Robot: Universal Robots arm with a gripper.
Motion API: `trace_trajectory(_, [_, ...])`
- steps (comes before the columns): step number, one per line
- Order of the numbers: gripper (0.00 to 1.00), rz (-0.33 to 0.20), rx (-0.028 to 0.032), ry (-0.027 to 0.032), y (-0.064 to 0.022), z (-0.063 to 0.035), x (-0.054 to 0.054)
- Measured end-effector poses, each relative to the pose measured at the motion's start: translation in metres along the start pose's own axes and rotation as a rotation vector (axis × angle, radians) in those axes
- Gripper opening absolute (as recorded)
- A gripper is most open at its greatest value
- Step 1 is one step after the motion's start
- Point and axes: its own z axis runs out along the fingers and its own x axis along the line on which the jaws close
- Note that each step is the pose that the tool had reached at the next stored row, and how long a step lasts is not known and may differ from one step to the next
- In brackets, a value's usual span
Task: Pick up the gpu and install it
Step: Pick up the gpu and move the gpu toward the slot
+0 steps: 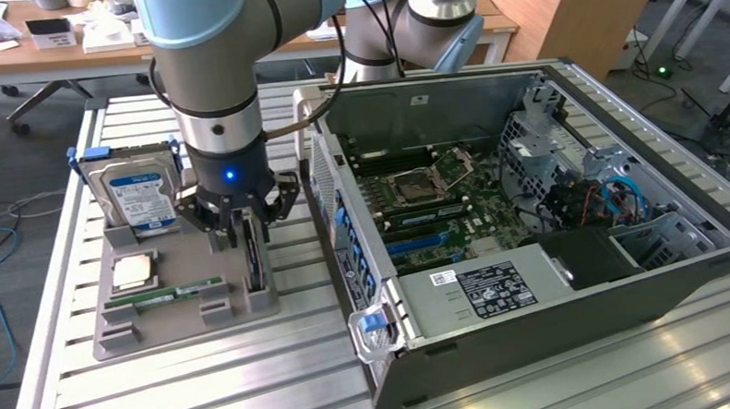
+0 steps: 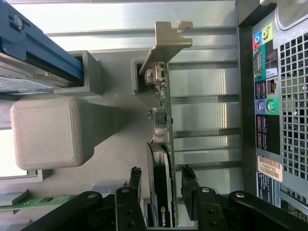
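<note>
The gpu stands on edge in a slot of the grey holder tray, its silver end bracket at one end and a black fan shroud along one side. In the exterior view the gpu is a thin dark card just below the arm's wrist. My gripper is lowered over it. In the wrist view the gripper straddles the card, one black finger on each side with a small gap to the card. The jaws are open and the card rests in its slot.
On the same tray stand a hard drive with a blue-white label, a CPU and a green RAM stick. The open computer case lies to the exterior view's right, motherboard exposed; its rear ports are close to the card.
</note>
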Motion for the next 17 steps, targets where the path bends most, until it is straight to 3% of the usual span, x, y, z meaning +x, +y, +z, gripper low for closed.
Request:
trace_trajectory(12, [0.47, -0.001, 0.0002, 0.0003, -0.0001, -0.0004, 0.0000])
trace_trajectory(17, [0.33, 0.000, 0.0002, 0.0003, -0.0001, -0.0004, 0.0000])
